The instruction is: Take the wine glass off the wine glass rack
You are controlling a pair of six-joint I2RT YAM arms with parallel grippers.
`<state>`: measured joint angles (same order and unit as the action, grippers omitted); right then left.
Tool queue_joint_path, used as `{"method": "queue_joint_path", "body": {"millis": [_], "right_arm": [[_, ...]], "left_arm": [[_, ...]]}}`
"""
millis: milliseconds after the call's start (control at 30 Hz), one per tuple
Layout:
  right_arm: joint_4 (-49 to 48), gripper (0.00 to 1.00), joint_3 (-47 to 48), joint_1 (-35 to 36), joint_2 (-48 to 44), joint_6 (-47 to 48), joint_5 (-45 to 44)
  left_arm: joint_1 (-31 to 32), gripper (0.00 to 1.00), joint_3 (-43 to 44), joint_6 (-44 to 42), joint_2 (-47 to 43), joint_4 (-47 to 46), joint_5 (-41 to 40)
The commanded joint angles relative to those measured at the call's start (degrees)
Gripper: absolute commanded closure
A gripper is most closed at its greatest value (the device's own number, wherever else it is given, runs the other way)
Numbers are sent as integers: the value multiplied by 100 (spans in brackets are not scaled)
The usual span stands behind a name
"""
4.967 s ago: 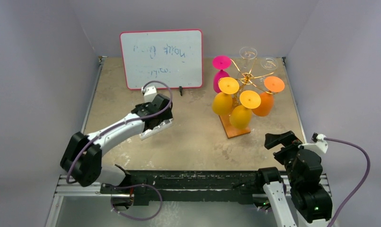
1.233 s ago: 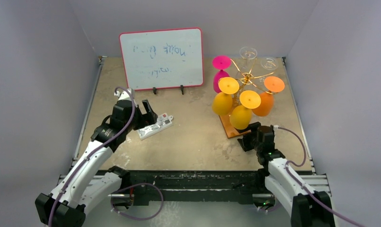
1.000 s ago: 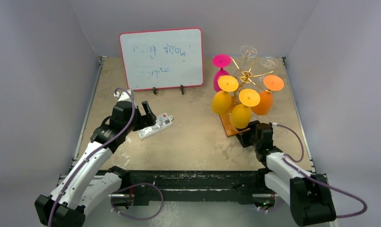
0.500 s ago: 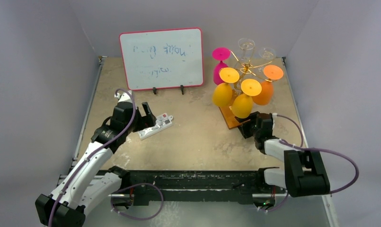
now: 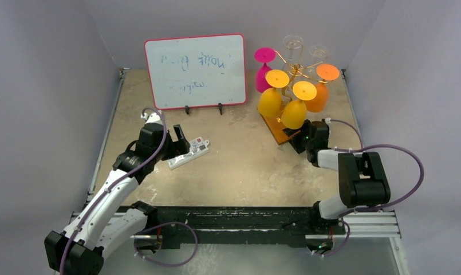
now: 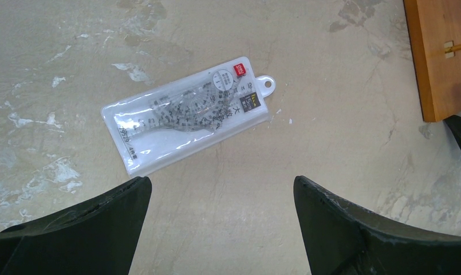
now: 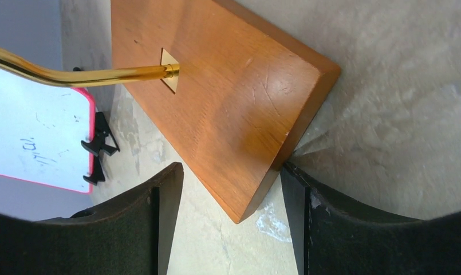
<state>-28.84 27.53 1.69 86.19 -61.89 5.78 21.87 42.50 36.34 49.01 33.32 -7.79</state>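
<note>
Your right gripper (image 7: 231, 177) has its jaws pinching the near corner of the wooden base (image 7: 216, 97), 1 finger against each side. What you hold is the wine glass rack (image 5: 275, 127), not a glass. All 6 wine glasses (image 5: 295, 113) hang bowl-down from the gold arms at the surface's far right: 2 yellow, 1 orange, 1 pink, 2 clear.

The likely trouble is the load above that corner grip. The rack looks top-heavy, so any tilt or twist of the base may swing the glasses and slide a foot off its curl. A glass could then drop or knock its neighbour. The nearer yellow bowl hangs just above your wrist, so lifting straight up risks hitting it.

Room is tight behind and to the right, where the clear glasses stand near the back wall and the side wall is close. The whiteboard (image 5: 196, 71) stands to the left. The open stretch is the bare surface (image 5: 245, 172) toward you, between the rack and the plastic packet (image 6: 185, 123). Your left gripper (image 6: 219, 182) hovers over that packet, jaws spread wide and holding nothing.
</note>
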Motion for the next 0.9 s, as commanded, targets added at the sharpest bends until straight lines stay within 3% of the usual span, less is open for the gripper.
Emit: {"method": "queue_joint_path", "body": {"millis": [0, 200, 500, 867], "right_arm": [[122, 32, 168, -54, 298, 663, -43], [499, 27, 288, -77, 222, 763, -80], [1484, 11, 250, -108, -306, 654, -892], [2880, 9, -352, -117, -2302, -197, -1695]], "left_arm": [[-8, 5, 11, -101, 22, -292, 60], [-1, 5, 13, -101, 4, -274, -4], [-11, 5, 21, -131, -42, -289, -154], [-3, 5, 56, -116, -100, -226, -274]]}}
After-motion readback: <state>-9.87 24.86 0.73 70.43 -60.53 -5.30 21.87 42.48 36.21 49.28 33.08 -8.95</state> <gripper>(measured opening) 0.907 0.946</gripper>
